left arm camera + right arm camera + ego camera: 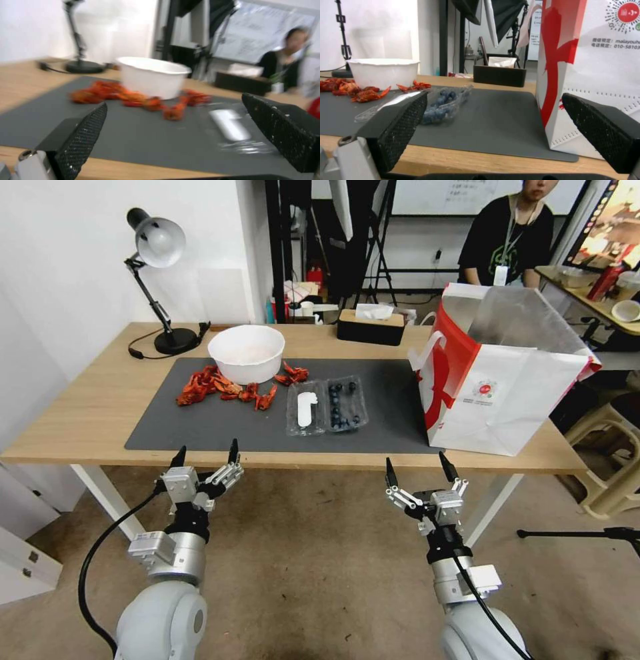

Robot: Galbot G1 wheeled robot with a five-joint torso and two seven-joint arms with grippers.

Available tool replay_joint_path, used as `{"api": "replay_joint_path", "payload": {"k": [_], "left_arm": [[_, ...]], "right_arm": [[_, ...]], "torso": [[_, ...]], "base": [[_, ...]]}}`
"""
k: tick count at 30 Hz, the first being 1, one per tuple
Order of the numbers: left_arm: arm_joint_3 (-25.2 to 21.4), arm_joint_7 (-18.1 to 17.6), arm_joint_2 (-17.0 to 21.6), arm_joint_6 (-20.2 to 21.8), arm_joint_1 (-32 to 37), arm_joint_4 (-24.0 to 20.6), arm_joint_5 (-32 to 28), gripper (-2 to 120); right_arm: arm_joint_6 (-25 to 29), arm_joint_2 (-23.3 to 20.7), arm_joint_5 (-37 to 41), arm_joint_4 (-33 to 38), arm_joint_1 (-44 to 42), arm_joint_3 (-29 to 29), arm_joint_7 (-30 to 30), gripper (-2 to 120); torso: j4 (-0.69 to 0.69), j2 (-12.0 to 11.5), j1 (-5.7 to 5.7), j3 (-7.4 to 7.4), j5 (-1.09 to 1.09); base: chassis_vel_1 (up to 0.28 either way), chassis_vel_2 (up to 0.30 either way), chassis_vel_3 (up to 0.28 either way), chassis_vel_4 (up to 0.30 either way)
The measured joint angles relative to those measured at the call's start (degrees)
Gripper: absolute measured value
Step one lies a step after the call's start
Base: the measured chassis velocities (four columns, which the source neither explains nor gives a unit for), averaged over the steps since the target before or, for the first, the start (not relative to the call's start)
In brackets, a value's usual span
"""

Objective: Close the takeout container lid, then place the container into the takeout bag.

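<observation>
Hovering off the table edge, jaws spread wide: left gripper (pixel 206 451) and right gripper (pixel 420 465), with box (pixel 327 407) lying open ahead between both.

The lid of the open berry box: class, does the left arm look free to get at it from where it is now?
Probably yes. The lid lies open flat on the mat, the left end effector hangs open just off the table edge, and nothing stands between them.
</observation>
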Motion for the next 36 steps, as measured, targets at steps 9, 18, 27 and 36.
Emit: {"api": "replay_joint_path", "payload": {"k": [9, 18, 27, 36], "left_arm": [[12.18, -7.36, 10.64, 3.79, -4.82, -2.69, -31.81, 100], [16.34, -20.05, 12.81, 9.42, -14.75, -0.11, -63.57, 100], [17.98, -31.34, 9.65, 9.26, -25.53, 5.78, -79.87, 100], [20.29, -35.05, 6.1, 7.35, -32.05, 11.77, -80.79, 100]], "right_arm": [[-0.68, -0.15, 0.42, -0.12, 0.01, 0.85, 0.37, 100], [-0.83, 0.77, 0.22, -0.23, -0.81, 1.88, 0.57, 100], [-0.86, 1.89, -0.4, -0.2, -1.81, 3.12, 0.77, 100], [-0.94, 2.36, -0.5, -0.03, -2.04, 4.2, 0.94, 100]], "torso": [[-0.03, -0.01, 0.01, 0.0, 0.0], [-0.01, -0.01, 0.01, 0.0, 0.0], [-0.01, -0.01, 0.01, 0.0, 0.01], [-0.01, -0.01, 0.01, 0.0, 0.01]], "base": [[0.0, 0.0, 0.0, 0.0], [0.0, 0.0, 0.0, 0.0], [0.0, 0.0, 0.0, 0.0], [0.0, 0.0, 0.0, 0.0]]}}
